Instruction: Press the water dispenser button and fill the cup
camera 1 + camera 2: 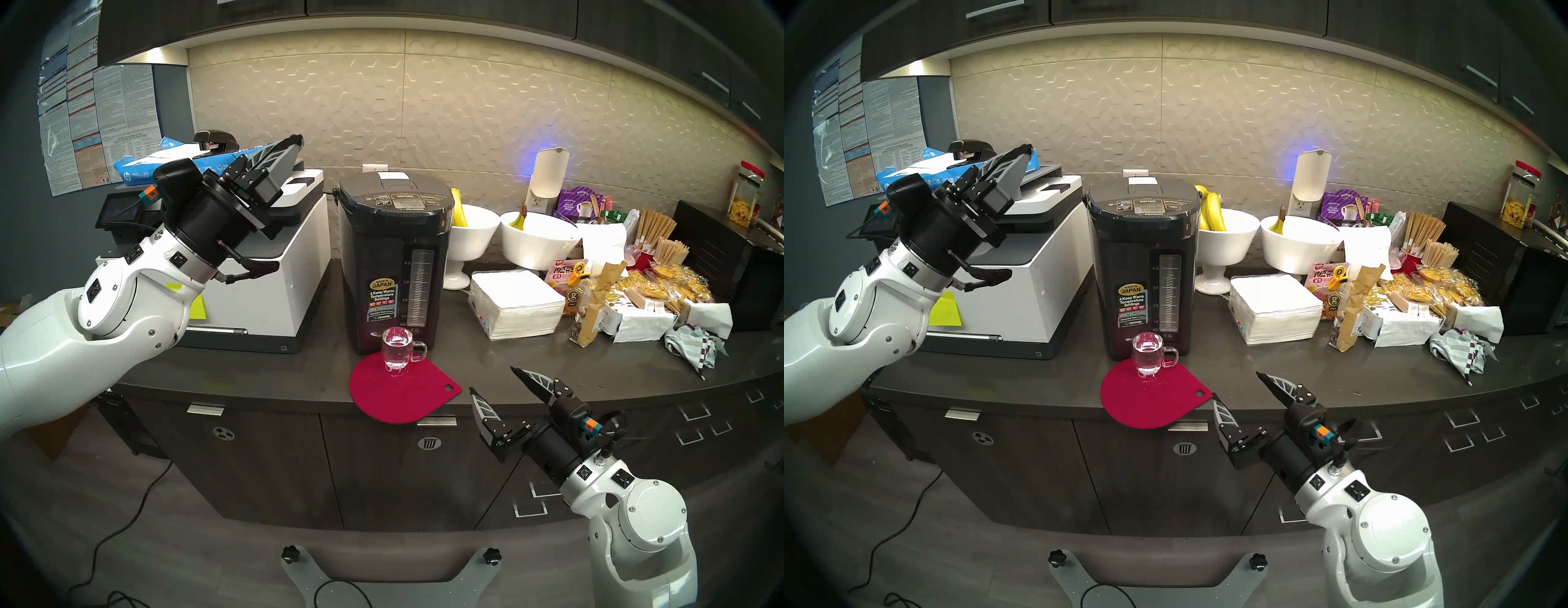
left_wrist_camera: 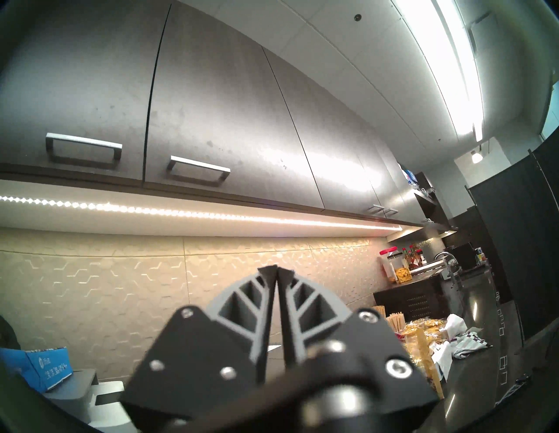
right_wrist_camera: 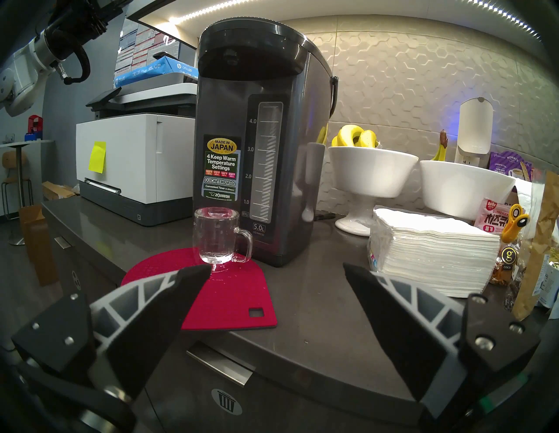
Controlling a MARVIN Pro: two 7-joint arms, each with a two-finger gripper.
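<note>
The black water dispenser (image 1: 392, 259) (image 1: 1142, 263) (image 3: 257, 145) stands mid-counter, its DISPENSE button (image 1: 402, 196) (image 1: 1147, 201) on the grey top panel. Under its spout the clear glass cup (image 1: 397, 350) (image 1: 1148, 354) (image 3: 215, 236) rests on a red mat (image 1: 394, 395) (image 3: 211, 287), handle to the right, with water in it. My left gripper (image 1: 299, 140) (image 1: 1029, 148) (image 2: 276, 270) is shut and empty, raised over the printer, left of the dispenser and pointing up toward the wall. In front of the counter edge my right gripper (image 1: 494, 380) (image 1: 1238, 384) (image 3: 276, 269) stands open and empty, right of the mat.
A white-and-grey printer (image 1: 259, 263) sits left of the dispenser. To the right are white bowls with bananas (image 1: 471, 231), a napkin stack (image 1: 515, 303) and snack packets (image 1: 636, 297). Wall cabinets (image 2: 211, 105) hang above. The mat overhangs the counter's front edge.
</note>
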